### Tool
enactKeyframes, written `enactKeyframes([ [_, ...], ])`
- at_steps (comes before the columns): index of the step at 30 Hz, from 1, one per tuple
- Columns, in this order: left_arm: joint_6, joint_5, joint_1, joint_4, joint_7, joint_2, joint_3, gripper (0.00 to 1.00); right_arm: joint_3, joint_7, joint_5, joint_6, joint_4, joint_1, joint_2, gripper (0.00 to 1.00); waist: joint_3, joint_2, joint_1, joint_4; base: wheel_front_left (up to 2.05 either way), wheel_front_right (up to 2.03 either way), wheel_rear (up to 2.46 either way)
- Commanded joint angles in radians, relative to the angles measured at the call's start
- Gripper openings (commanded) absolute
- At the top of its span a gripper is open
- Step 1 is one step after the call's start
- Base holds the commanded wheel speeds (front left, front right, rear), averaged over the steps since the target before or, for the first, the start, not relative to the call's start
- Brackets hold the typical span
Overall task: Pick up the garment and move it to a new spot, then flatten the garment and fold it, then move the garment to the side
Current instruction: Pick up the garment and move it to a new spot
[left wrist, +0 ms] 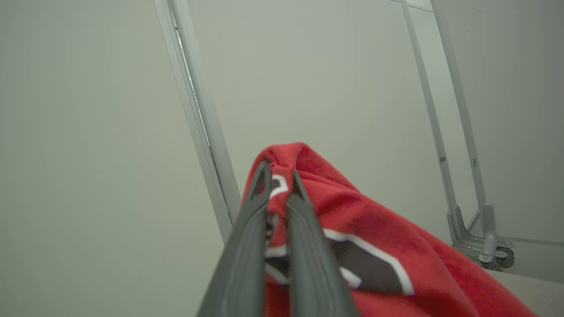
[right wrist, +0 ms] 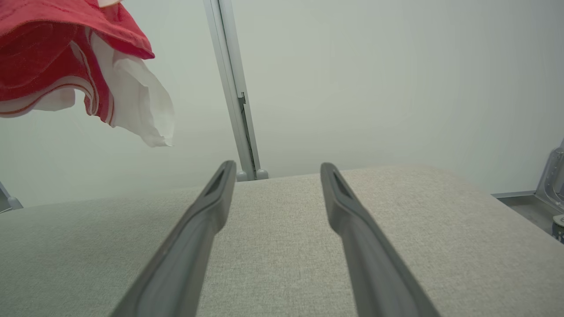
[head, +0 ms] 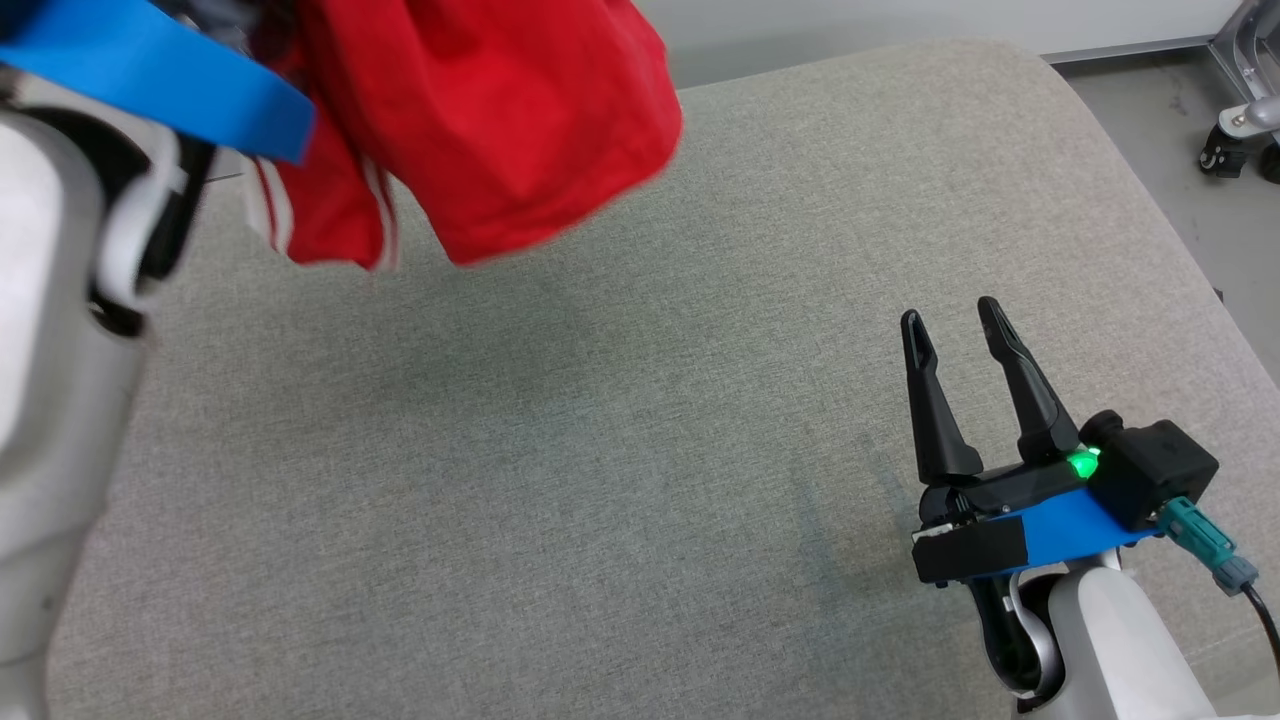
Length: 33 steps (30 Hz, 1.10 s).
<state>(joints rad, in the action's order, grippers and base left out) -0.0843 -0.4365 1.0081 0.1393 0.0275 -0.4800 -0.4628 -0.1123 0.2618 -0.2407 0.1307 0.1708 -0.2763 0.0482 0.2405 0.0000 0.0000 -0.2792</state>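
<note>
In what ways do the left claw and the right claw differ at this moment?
The left claw is shut on the red garment; the right claw is open and holds nothing. The left claw is raised, with the garment hanging above the grey cushion; the right claw sits low over it. Both are long, dark and two-fingered.

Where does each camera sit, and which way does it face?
Head view: from the head, down onto the grey surface; right end effector, left forearm show.
Left wrist view: along the left end effector, shut on the red garment, toward a wall.
Right wrist view: along its open fingers, over the surface.
Shared: all show the garment.
</note>
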Motion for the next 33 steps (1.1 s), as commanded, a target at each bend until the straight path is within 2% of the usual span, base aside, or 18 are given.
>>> enactKeyframes([
  [1,0.006,-0.003,-0.036,-0.002,0.0,0.009,-0.014,0.0,0.0,0.005,-0.011,0.0,-0.007,-0.004,0.004,1.0,0.003,0.0,0.0,-0.001,0.0,0.0,0.0],
  [15,0.039,-0.045,-0.328,0.094,0.077,0.107,-0.125,0.0,0.004,0.005,-0.01,0.0,-0.003,-0.009,0.004,1.0,0.015,0.0,0.0,0.027,0.0,0.0,0.0],
  [25,0.013,-0.06,-0.454,0.221,0.13,0.209,-0.226,0.0,-0.006,0.004,-0.001,0.0,0.006,-0.006,0.004,1.0,0.005,0.0,0.0,0.047,0.0,0.0,0.0],
  [26,0.008,-0.056,-0.459,0.237,0.132,0.218,-0.241,0.13,-0.006,0.004,-0.001,0.0,0.007,-0.005,0.004,1.0,0.004,0.0,0.0,0.049,0.0,0.0,0.0],
  [27,0.006,-0.055,-0.463,0.249,0.138,0.227,-0.25,0.97,-0.005,0.004,-0.002,0.0,0.008,-0.004,0.004,1.0,0.003,0.0,0.0,0.051,0.0,0.0,0.0],
  [28,0.006,-0.055,-0.466,0.261,0.146,0.237,-0.258,1.0,-0.004,0.004,-0.002,0.0,0.009,-0.003,0.004,1.0,0.001,0.0,0.0,0.054,0.0,0.0,0.0],
  [31,0.001,-0.051,-0.456,0.285,0.181,0.261,-0.27,1.0,0.003,0.004,0.006,0.0,0.017,0.01,0.004,1.0,-0.016,0.0,0.0,0.071,0.0,0.0,0.0],
  [33,0.014,-0.045,-0.443,0.282,0.201,0.261,-0.255,1.0,0.001,0.004,0.008,0.0,0.021,0.015,0.004,1.0,-0.027,0.0,0.0,0.084,0.0,0.0,0.0],
])
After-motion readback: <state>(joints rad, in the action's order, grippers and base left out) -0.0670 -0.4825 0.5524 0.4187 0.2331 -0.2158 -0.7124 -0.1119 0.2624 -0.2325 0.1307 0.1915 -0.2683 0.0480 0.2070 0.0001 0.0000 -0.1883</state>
